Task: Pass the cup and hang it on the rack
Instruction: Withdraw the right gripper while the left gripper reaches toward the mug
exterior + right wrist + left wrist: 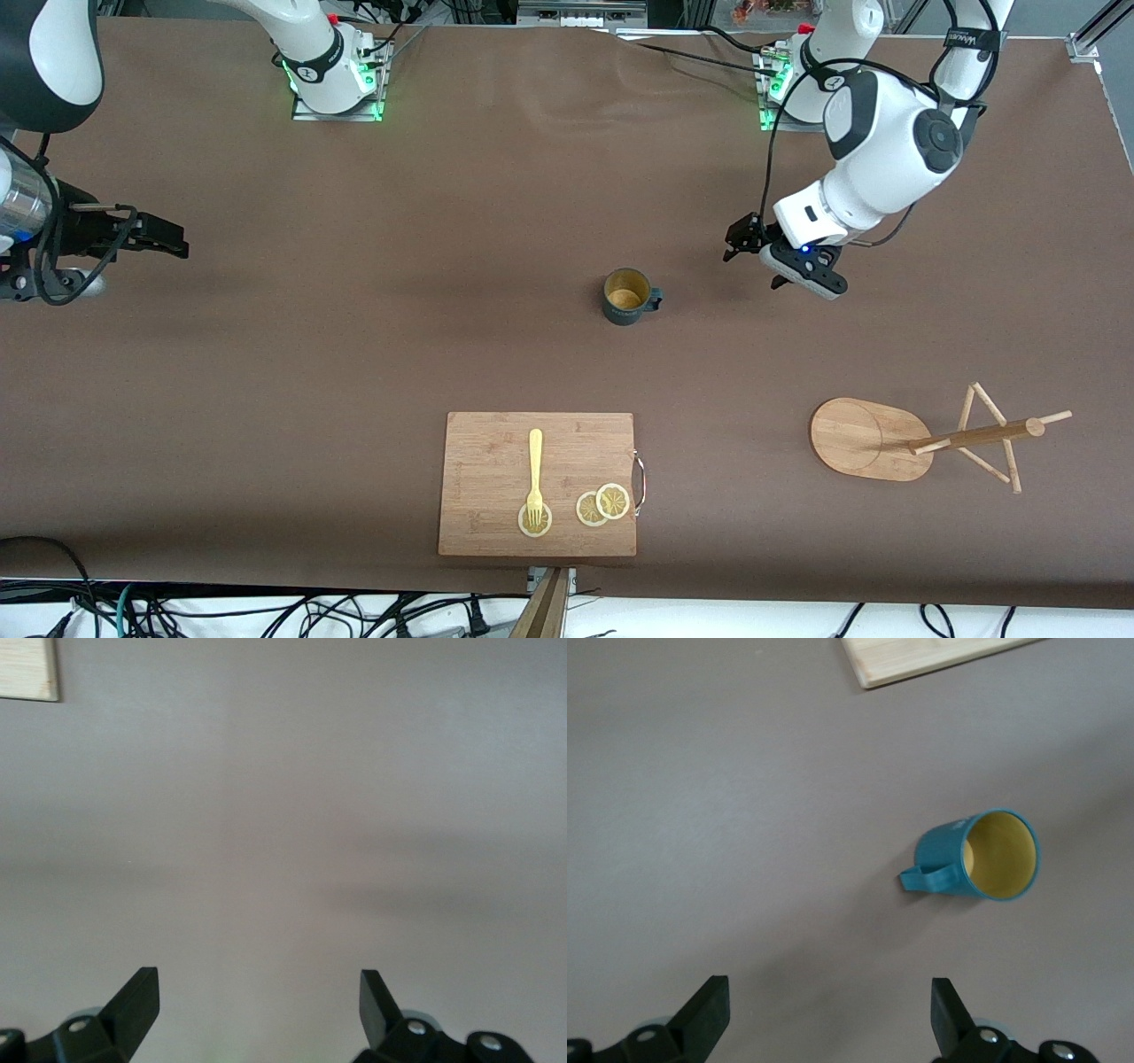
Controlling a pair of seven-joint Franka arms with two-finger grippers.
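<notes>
Teal cup upright, its markings unreadable.

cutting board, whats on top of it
On the cutting board lie a pale yellow fork and three lemon slices. The fork's tines rest on one slice, covering its middle; the other two slices overlap, so part of one is hidden.

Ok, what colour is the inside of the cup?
Yellow inside the cup, teal outside; clearest in the left wrist view.

Front camera high, facing robots; wrist cameras look down at table.
</notes>
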